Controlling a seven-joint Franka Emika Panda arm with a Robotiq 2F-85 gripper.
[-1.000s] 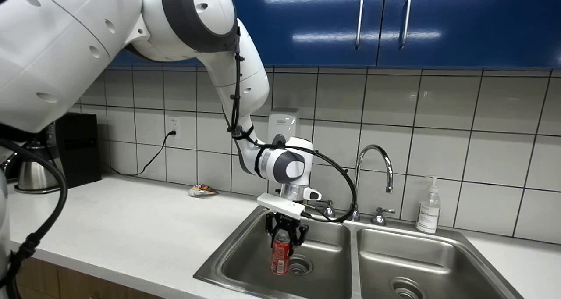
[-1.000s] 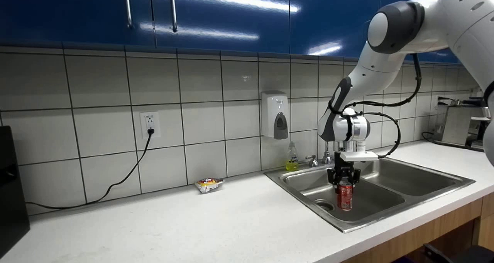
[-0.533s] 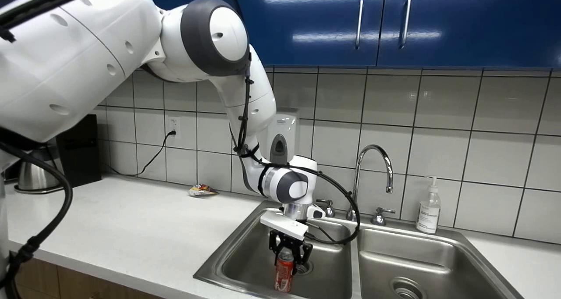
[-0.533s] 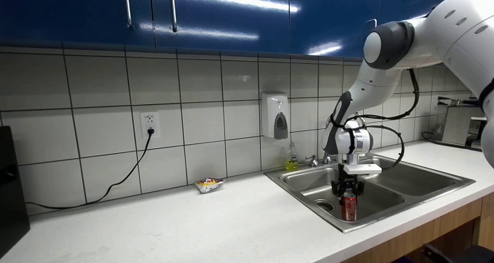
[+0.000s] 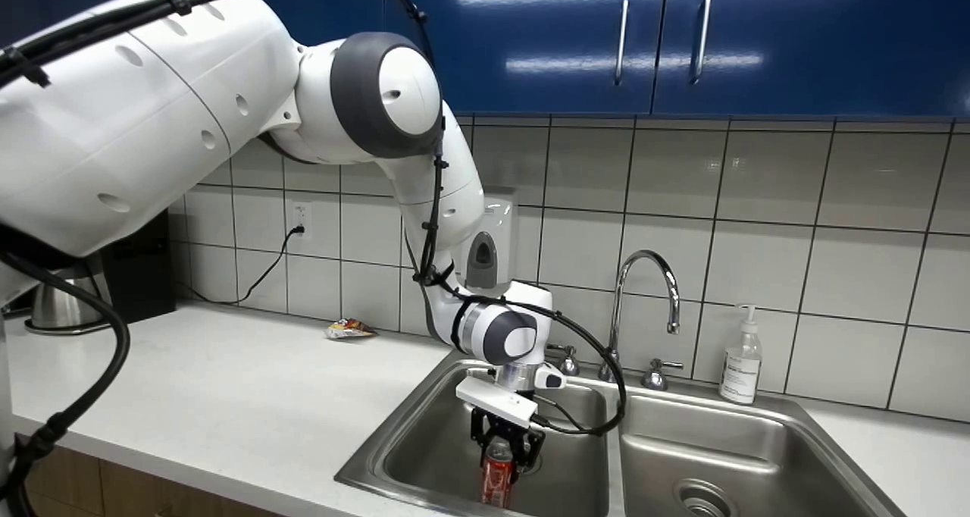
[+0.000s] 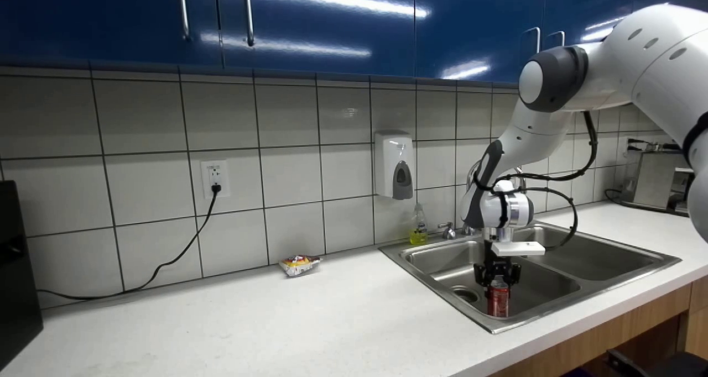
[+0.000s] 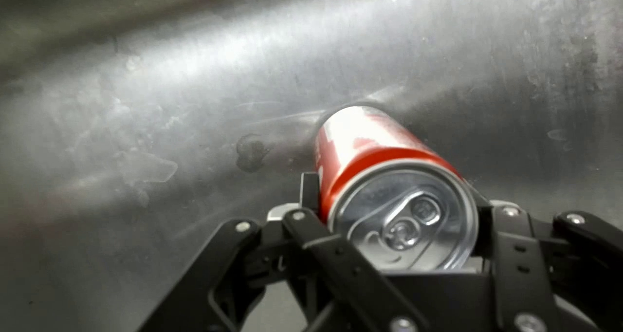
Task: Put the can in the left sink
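The can (image 5: 497, 485) is red with a silvery top and is inside the left sink (image 5: 424, 445), near its front wall. It also shows in an exterior view (image 6: 498, 304). Its lower end is close to the basin's steel surface; I cannot tell whether it touches. My gripper (image 5: 501, 460) points down and is shut on the can near its top. In the wrist view the gripper (image 7: 394, 194) has a finger on each side of the can (image 7: 377, 139), with the pull-tab top facing the camera. The drain is partly hidden behind the gripper in an exterior view.
The right basin (image 5: 705, 456) lies beyond a steel divider (image 5: 614, 464). A faucet (image 5: 617, 305) and handles stand behind the basins. A white soap bottle (image 5: 741, 365) stands at the back right. A yellow soap bottle (image 6: 418, 230) and a snack packet (image 6: 300, 264) are at the back.
My gripper has lowered the can deeper into the left sink and moved it toward the front wall. Over the last half second it has moved only slightly.
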